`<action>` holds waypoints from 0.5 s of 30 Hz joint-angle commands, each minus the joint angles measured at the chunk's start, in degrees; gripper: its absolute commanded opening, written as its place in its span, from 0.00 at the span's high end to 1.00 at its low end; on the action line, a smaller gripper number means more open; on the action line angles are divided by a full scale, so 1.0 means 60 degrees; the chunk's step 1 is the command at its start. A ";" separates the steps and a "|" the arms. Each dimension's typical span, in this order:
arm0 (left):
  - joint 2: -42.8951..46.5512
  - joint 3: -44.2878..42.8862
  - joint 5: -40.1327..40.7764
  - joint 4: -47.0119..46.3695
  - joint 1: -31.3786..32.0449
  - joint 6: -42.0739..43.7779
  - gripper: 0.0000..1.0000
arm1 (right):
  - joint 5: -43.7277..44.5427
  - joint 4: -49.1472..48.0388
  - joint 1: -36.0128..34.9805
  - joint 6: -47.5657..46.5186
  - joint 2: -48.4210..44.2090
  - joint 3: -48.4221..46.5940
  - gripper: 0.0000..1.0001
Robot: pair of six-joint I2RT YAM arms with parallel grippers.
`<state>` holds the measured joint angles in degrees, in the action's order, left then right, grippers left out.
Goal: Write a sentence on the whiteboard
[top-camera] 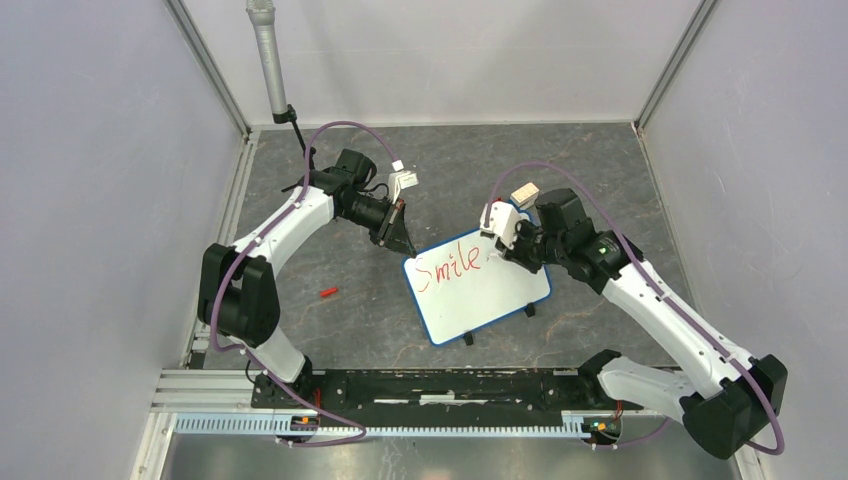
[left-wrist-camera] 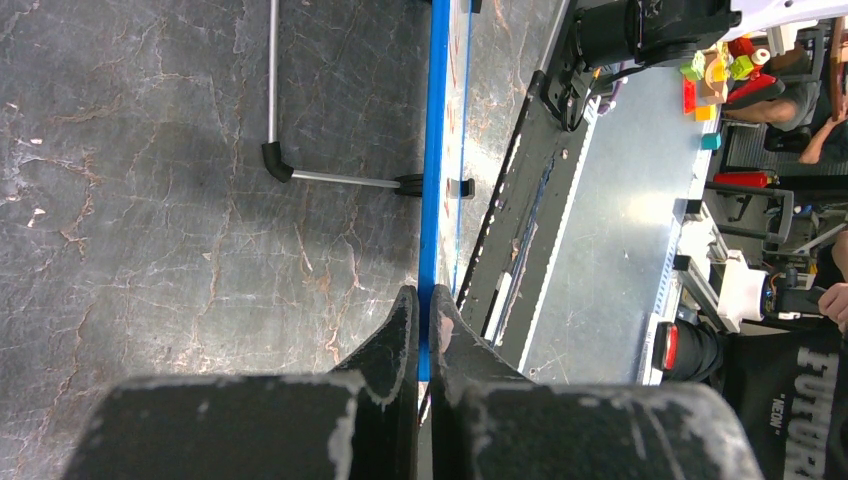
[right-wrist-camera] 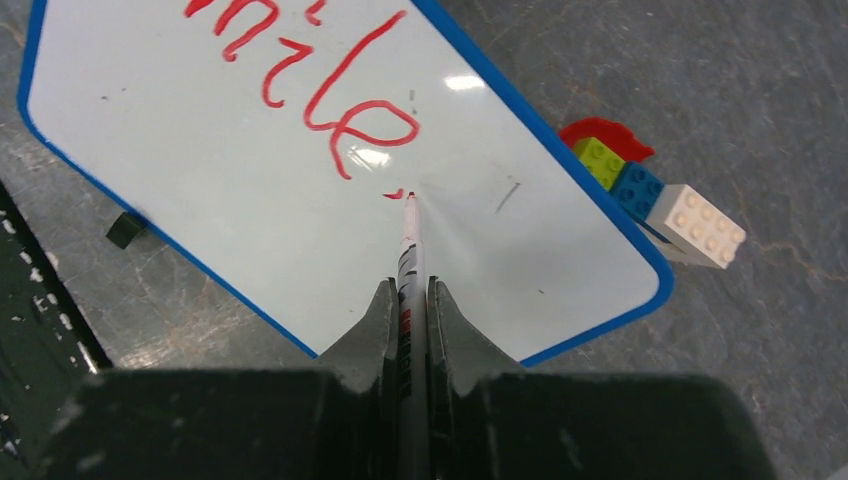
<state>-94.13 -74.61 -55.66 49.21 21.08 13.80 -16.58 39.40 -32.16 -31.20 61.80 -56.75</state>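
The left gripper (left-wrist-camera: 424,325) pinches the whiteboard (top-camera: 490,305) by its far-left rim; the right gripper (right-wrist-camera: 408,310) clamps a marker (right-wrist-camera: 411,235), tip touching the board just past the sentence (right-wrist-camera: 330,110) (only "Smile" written). Heavy pen pressure could slip the board from that pinch, skewing letters

Board (top-camera: 478,285) on the table (top-camera: 350,330), held from one side.
My left gripper (left-wrist-camera: 422,300) clamps its far-left corner; my right gripper (right-wrist-camera: 410,290) holds a marker (right-wrist-camera: 411,240), tip on the board just past the writing (top-camera: 447,268).
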 commanded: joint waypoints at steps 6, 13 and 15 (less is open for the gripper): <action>0.0109 0.0012 0.0168 -0.0057 0.0016 0.0300 0.98 | 0.0632 -0.0628 0.0189 0.0291 -0.0323 -0.0233 1.00; 0.0131 0.0043 0.0180 -0.0057 0.0011 0.0323 0.98 | -0.0866 -0.0297 0.0312 0.0554 -0.0222 -0.0364 1.00; 0.0139 0.0042 0.0180 -0.0050 0.0019 0.0359 0.98 | -0.1064 -0.0311 0.0435 0.0636 -0.0177 -0.0335 1.00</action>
<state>-94.13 -74.61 -55.68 49.21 21.08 13.80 -18.50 37.85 -30.63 -29.17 60.82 -56.77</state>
